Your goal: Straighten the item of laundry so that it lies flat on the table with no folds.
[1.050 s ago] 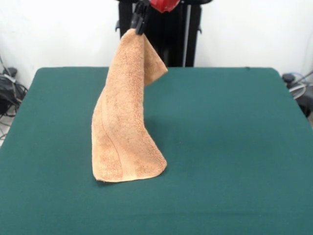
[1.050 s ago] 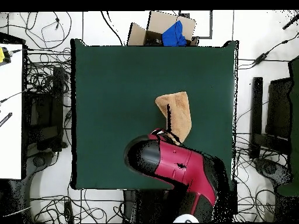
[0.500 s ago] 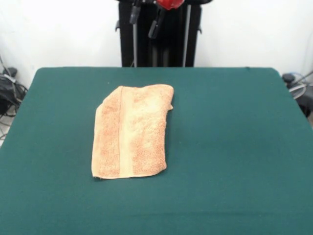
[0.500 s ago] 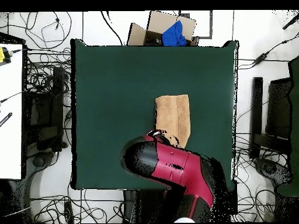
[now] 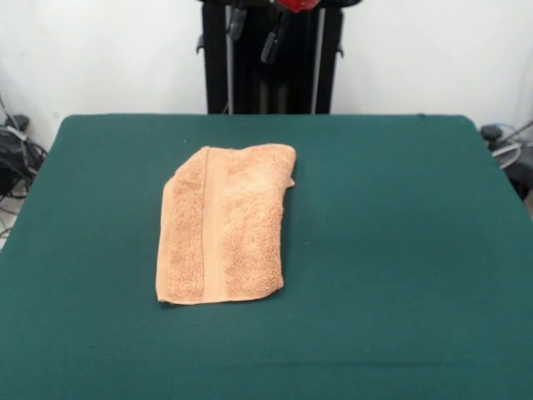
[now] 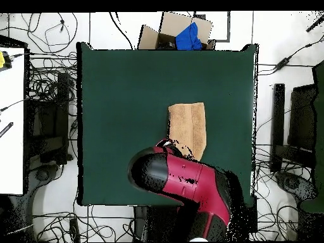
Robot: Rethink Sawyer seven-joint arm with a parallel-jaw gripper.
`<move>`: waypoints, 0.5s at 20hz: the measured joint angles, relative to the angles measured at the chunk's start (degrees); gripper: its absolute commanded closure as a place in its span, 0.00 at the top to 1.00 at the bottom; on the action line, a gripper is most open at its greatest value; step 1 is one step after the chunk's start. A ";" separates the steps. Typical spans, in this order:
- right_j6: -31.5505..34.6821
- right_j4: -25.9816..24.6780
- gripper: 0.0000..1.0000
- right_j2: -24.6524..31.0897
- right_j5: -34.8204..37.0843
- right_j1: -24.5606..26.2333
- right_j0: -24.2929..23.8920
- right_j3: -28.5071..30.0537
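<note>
Orange-tan towel (image 6: 188,128) flat on green table (image 6: 120,107); red arm (image 6: 183,183) overlapping towel's near end; cardboard box (image 6: 176,31) beyond far edge.

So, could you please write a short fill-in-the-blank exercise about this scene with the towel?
1. The hand towel lies on a table whose top is dark ____.
2. The end effector is ____ and holds nothing.
3. The towel's colour is orange-____.

Missing words: green; open; tan
</note>
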 measured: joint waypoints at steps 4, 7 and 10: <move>0.00 0.00 1.00 0.01 0.00 0.02 -0.01 0.00; 0.00 0.00 1.00 0.01 0.00 0.02 -0.08 -0.01; 0.00 0.00 1.00 0.00 0.00 0.47 -0.32 -0.24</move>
